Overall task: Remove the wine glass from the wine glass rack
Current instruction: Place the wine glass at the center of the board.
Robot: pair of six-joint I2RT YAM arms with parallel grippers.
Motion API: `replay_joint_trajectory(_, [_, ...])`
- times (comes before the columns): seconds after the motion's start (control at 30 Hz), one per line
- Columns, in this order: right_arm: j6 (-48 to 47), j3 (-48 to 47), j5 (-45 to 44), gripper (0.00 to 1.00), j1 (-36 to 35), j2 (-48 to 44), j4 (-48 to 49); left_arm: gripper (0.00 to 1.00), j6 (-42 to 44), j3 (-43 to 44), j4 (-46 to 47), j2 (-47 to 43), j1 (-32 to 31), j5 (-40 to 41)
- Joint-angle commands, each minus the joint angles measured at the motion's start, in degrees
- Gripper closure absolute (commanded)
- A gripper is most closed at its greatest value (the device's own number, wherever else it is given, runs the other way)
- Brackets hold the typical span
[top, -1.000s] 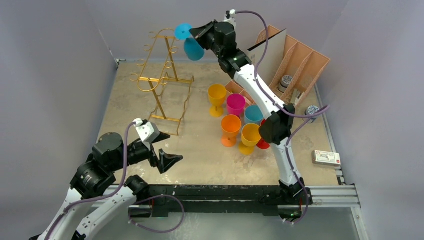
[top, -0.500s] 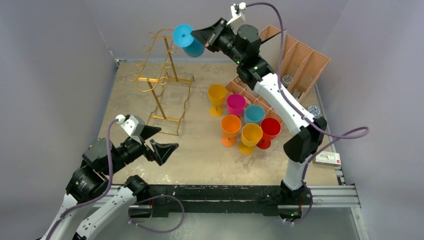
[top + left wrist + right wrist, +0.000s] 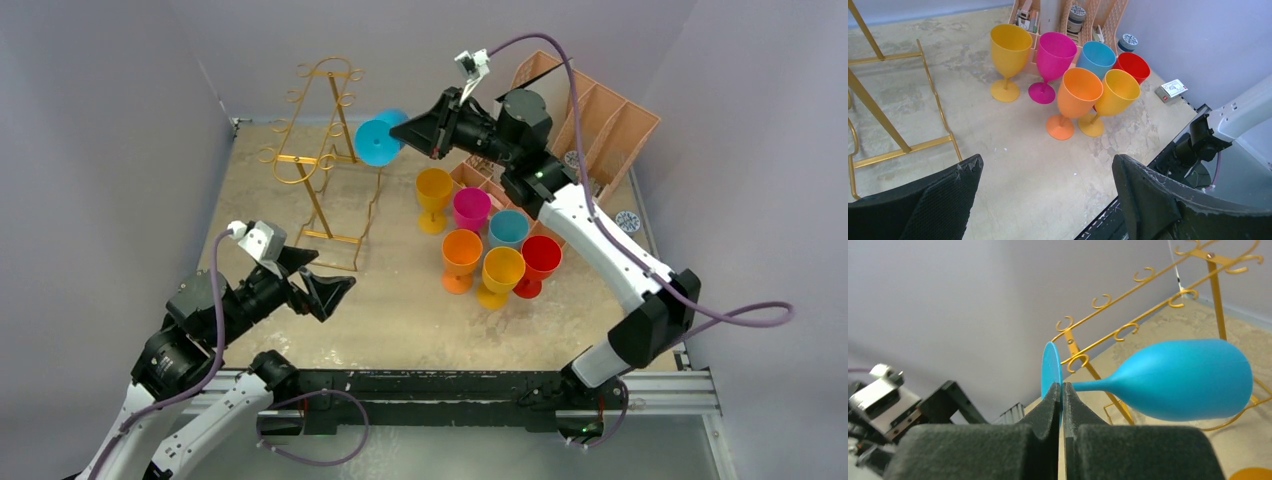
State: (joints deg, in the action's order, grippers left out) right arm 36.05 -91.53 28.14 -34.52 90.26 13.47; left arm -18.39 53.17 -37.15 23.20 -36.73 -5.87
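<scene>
The gold wire wine glass rack (image 3: 325,160) stands at the back left of the table; its hooks hold nothing. My right gripper (image 3: 400,135) is shut on the round foot of a blue wine glass (image 3: 378,140), held in the air just right of the rack, clear of it. In the right wrist view the glass (image 3: 1178,377) lies sideways, its foot pinched between my fingers (image 3: 1048,405), with the rack (image 3: 1128,330) behind. My left gripper (image 3: 320,285) is open and empty, high over the table near the rack's front base (image 3: 903,145).
Several coloured wine glasses (image 3: 480,235) stand upright in a cluster at centre right, also in the left wrist view (image 3: 1068,80). A peach slotted organiser (image 3: 590,120) sits at the back right. A small card box (image 3: 653,316) lies by the right edge.
My right arm has carried the blue glass up and away from the rack top, to the right of it. My left gripper has shifted slightly toward the rack's base.
</scene>
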Motion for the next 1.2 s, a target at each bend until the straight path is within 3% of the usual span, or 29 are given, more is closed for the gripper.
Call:
replay_joint_trajectory(0.0, [-10.0,-0.9,9.9,1.00,-0.3,-5.4,-4.6,0.00,-2.2,0.6,3.1,0.9,0.3,0.6])
replay_joint_trajectory(0.43, [-16.2,2.8,22.5,1.00,-0.9,-13.2,-20.3,0.00,-2.6,-6.6,21.1,4.3,0.3,-20.3])
replay_joint_trajectory(0.67, [-22.6,3.5,22.9,1.00,-5.1,-15.2,-28.3,0.01,-6.3,-9.6,31.6,4.5,0.3,-21.3])
replay_joint_trajectory(0.83, [-26.2,4.2,18.8,1.00,-8.7,-15.4,-30.0,0.15,-10.4,-9.4,38.7,6.4,0.3,-21.7])
replay_joint_trajectory(0.97, [-25.6,5.8,17.2,1.00,-9.2,-15.5,-26.9,0.36,-10.5,-9.0,37.6,7.3,0.3,-22.8])
replay_joint_trajectory(1.17, [-25.2,9.0,12.5,1.00,-9.2,-17.2,-23.0,0.39,-10.0,-8.6,33.1,8.0,0.3,-25.8])
